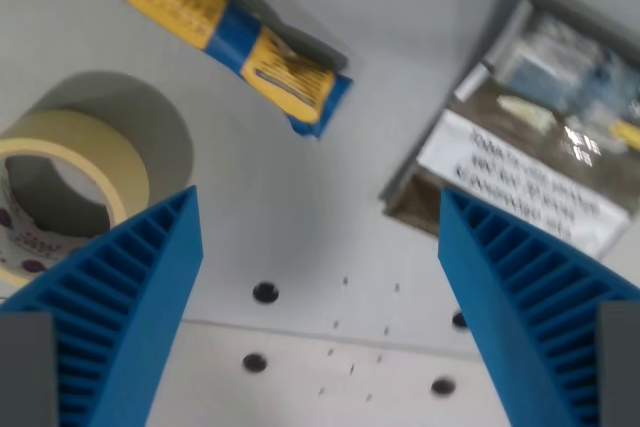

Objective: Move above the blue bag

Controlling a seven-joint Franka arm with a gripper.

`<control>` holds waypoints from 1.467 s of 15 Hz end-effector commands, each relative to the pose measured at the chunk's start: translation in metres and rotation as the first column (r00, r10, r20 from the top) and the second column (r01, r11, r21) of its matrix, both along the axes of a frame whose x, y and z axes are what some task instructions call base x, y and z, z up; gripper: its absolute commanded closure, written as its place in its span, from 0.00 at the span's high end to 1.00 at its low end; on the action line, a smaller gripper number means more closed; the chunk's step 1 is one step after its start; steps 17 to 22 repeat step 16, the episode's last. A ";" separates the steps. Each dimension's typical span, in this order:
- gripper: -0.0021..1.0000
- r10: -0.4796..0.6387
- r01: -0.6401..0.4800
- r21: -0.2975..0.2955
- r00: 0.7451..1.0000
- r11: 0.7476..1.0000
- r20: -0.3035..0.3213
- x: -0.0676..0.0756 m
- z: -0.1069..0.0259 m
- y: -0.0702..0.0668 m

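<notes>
The blue bag (215, 19) with yellow label panels lies diagonally on the grey table, from the top left toward the middle of the wrist view. My gripper (320, 247) is open and empty, its two blue ribbed fingers (120, 297) at the lower left and lower right. The bag lies above the gap between the fingers in the picture, its lower end a short way from them. Its upper end is cut off by the picture's top edge.
A roll of cream masking tape (60, 187) stands at the wrist view's left, partly behind the left finger. A dark packet with a white label (530, 137) lies at the right. Small holes (265, 292) dot the grey table.
</notes>
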State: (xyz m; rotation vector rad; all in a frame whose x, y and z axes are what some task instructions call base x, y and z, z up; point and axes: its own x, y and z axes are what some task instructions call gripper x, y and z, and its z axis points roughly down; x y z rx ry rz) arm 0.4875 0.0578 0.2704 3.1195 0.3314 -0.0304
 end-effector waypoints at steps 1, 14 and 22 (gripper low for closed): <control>1.00 0.355 -0.358 0.018 0.931 0.934 0.082 0.000 -0.013 0.007; 1.00 0.642 -0.642 -0.028 0.762 0.766 0.079 0.013 -0.074 0.039; 1.00 0.647 -0.647 -0.033 0.759 0.762 0.072 0.015 -0.081 0.042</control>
